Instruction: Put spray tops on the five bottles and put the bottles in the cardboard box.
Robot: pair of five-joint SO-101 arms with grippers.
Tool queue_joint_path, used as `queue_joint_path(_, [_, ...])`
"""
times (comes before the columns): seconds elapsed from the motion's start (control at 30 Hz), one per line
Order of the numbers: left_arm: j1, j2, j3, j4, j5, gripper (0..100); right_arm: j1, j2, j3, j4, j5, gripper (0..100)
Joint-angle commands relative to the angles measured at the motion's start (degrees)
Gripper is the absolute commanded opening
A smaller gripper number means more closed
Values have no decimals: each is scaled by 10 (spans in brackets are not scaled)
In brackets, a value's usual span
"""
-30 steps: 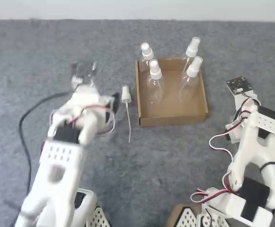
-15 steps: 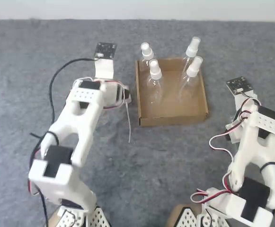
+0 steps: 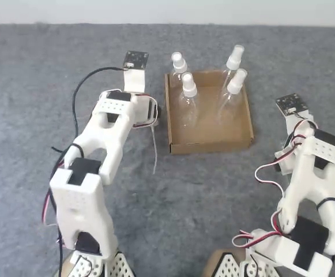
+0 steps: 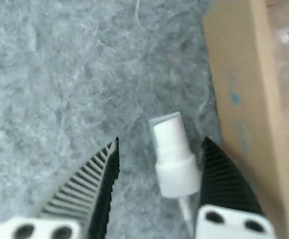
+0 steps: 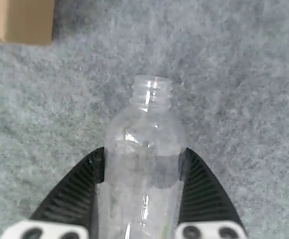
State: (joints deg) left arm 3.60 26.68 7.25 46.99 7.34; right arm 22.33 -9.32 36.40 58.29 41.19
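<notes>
**Fig. Last spray top bracketed by the left end effector; uncapped bottle held by the right**

The left end effector (image 4: 160, 145) is released, its jaws spread to either side of the loose spray top (image 4: 172, 160). The top lies on the grey tabletop (image 3: 40, 86), just beside the outer wall of the cardboard box (image 4: 243, 94). The jaw on the box side sits against or almost against the top's collar, and the other stands apart. The top's thin dip tube (image 3: 154, 151) trails away from it along the box. The right end effector (image 5: 143, 158) is clenched on the body of a clear uncapped bottle (image 5: 144, 134), whose open neck points away from the wrist.

Hazards, as judged:
- Because the jaws are uneven about the top, closing may roll or push it before it is pinched.
- The jaw on the box side may strike the box wall.
- The long tube may drag or bend on lifting, and it must then enter a narrow neck.
- The smooth bottle may twist in its grip.

Count:
- Five bottles, four of them capped (image 3: 188, 86) at the box. The rear-left one (image 3: 179, 61) may stand inside or just behind.
- Five spray tops, four fitted and one loose.
- One box.
- Two arms.
</notes>
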Motion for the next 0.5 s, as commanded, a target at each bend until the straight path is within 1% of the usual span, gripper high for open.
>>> queue_joint_path(0.0, [4,19,-81,41,6,186,7,-4,-23,-7,7,39])
queue_joint_path(0.37, [4,105,-213,133,6,180,7,-4,-23,-7,7,39])
queue_joint_path(0.47, [4,120,-236,149,6,144,7,-4,-23,-7,7,39])
